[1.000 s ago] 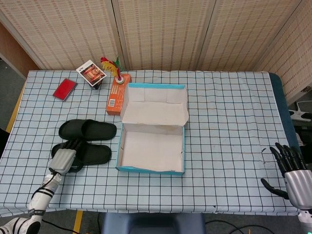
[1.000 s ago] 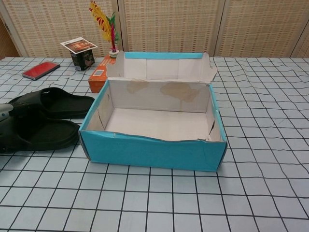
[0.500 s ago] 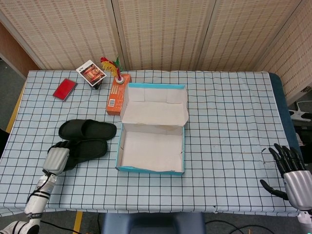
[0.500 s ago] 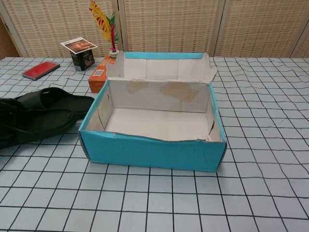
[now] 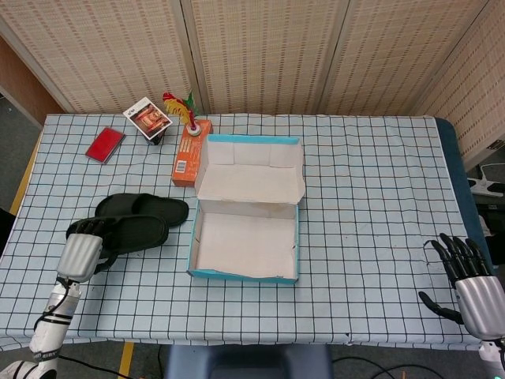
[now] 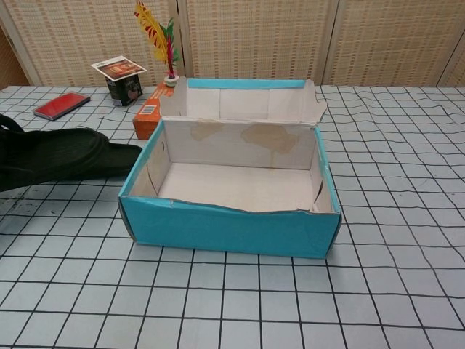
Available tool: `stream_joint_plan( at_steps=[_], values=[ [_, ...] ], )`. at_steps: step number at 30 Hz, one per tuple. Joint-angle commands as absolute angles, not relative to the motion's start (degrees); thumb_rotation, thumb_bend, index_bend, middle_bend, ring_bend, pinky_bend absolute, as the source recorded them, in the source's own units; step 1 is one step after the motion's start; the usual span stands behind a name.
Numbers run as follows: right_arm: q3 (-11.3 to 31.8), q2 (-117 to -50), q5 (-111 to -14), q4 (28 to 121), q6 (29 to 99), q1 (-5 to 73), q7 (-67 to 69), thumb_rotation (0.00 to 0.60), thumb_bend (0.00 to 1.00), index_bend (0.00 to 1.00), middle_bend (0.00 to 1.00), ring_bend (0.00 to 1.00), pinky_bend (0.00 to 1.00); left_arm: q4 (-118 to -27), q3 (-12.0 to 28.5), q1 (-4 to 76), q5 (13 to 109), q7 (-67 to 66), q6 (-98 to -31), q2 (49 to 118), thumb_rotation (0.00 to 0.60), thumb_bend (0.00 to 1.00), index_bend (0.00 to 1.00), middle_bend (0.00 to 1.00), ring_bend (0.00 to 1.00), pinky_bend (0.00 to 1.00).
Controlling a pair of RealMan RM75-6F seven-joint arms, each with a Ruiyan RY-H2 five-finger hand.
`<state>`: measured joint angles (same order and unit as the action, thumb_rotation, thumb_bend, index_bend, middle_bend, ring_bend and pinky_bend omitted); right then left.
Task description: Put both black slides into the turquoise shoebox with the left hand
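My left hand (image 5: 79,254) grips the strap end of one black slide (image 5: 126,232) and holds it lifted off the table at the left. The chest view shows this slide (image 6: 51,155) raised and tilted, and it partly covers the one behind it. The second black slide (image 5: 147,207) lies flat on the cloth just beyond. The turquoise shoebox (image 5: 243,274) stands open and empty to the right of both slides, its front wall (image 6: 229,230) facing me. My right hand (image 5: 467,283) hovers at the table's near right corner, fingers apart and holding nothing.
The shoebox lid (image 5: 251,170) lies folded back behind the box. An orange carton (image 5: 190,154) with a feathered shuttlecock (image 5: 182,106) on it stands beside the lid. A small picture box (image 5: 148,117) and a red flat case (image 5: 104,145) sit at the far left.
My left hand has closed on the near slide and raised it off the table, drawing it slightly up and toward the other slide. The right hand has barely moved.
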<state>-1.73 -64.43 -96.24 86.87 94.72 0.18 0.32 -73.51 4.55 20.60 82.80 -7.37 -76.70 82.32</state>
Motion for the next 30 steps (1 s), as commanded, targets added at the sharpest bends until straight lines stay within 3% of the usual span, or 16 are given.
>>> stream_joint_plan(
  at_steps=[1, 8, 15, 22, 30],
  values=[
    [-1.8, -64.6, -96.4, 86.9, 94.4, 0.3, 0.1, 0.478, 0.16, 0.0, 0.0, 0.0, 0.0, -77.2, 5.3, 20.5, 84.2, -9.2, -78.5, 79.9, 0.6, 0.8, 0.8, 0.81, 0.67, 0.74],
    [-1.9, -64.7, -97.1, 87.0, 93.9, 0.3, 0.0, 0.478, 0.16, 0.0, 0.0, 0.0, 0.0, -91.0, 7.0, 22.9, 87.2, -15.4, -78.5, 74.0, 0.6, 0.8, 0.8, 0.81, 0.67, 0.74],
    [-2.0, -64.4, -97.8, 87.1, 94.2, 0.2, 0.8, 0.477, 0.16, 0.0, 0.0, 0.0, 0.0, -103.0, 9.9, 29.4, 88.2, -26.4, -72.2, 73.7, 0.6, 0.8, 0.8, 0.81, 0.67, 0.74],
    [-1.8, -63.8, -97.7, 87.0, 94.5, 0.0, 2.1, 0.477, 0.16, 0.0, 0.0, 0.0, 0.0, -105.8, 14.0, 37.4, 82.9, -36.1, -64.1, 79.2, 0.6, 0.8, 0.8, 0.81, 0.67, 0.74],
    [-1.6, -63.6, -97.3, 86.7, 93.7, 0.2, 3.2, 0.477, 0.16, 0.0, 0.0, 0.0, 0.0, -102.8, 15.2, 43.5, 75.1, -41.4, -58.9, 86.5, 0.6, 0.8, 0.8, 0.81, 0.67, 0.74]
  ],
)
